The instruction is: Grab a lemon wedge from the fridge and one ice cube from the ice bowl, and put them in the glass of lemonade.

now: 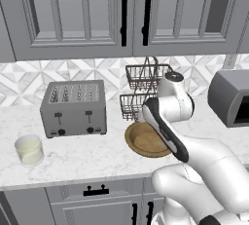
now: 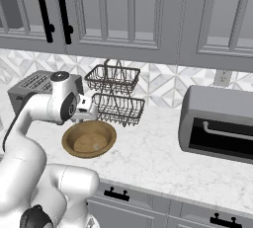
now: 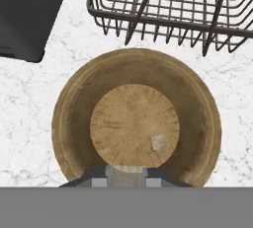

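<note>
The arm is hanging over the wooden bowl [image 3: 136, 118] in the middle of the hand view, where a small pale ice cube [image 3: 158, 143] is sitting on the bowl's floor, lower right of centre. The gripper [image 3: 126, 178] is peeking in at the bottom edge, and I cannot tell whether its fingers are spread or pinched. The glass of lemonade [image 1: 29, 150] is standing at the lower left of the left base view, below the toaster [image 1: 74, 108], with the wire basket rack [image 2: 114, 96] just behind the bowl.

Even, bright rendered light; soft faint shadows; no glare, slightly low-resolution.

One wooden bowl [image 3: 69, 123], perhaps one ice cube [image 3: 158, 142], one toaster [image 1: 74, 108], one glass [image 1: 29, 150]
</note>
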Tool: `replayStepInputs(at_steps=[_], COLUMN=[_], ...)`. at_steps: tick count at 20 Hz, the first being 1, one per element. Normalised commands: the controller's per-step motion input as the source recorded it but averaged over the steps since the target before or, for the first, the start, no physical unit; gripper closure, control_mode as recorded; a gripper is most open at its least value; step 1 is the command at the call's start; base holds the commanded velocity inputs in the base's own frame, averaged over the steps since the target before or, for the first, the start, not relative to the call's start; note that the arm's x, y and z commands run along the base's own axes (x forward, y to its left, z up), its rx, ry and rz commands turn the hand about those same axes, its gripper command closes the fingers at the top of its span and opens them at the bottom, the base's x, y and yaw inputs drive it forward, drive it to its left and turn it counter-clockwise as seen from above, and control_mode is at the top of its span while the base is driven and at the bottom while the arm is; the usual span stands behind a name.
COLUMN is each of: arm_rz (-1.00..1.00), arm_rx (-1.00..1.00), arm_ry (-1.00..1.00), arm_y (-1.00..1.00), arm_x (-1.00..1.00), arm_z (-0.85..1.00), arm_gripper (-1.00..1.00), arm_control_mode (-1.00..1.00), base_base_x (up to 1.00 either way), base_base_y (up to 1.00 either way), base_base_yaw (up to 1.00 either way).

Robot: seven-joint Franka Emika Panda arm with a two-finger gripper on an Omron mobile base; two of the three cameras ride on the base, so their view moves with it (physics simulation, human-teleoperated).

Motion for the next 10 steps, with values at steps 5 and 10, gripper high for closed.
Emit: replayStepInputs(at_steps=[5,10], arm_rz=[0.24,0.22], arm_rx=[0.05,0.05], arm_ry=[-0.01,0.0], arm_y=[0.21,0.53], arm_x=[-0.48,-0.02], arm_z=[0.34,0.31], arm_gripper=[1.0,1.0], arm_control_mode=[-1.0,-1.0], base_base_x=[0.0,0.0], base_base_y=[0.0,0.0], base_base_yaw=[0.0,0.0])
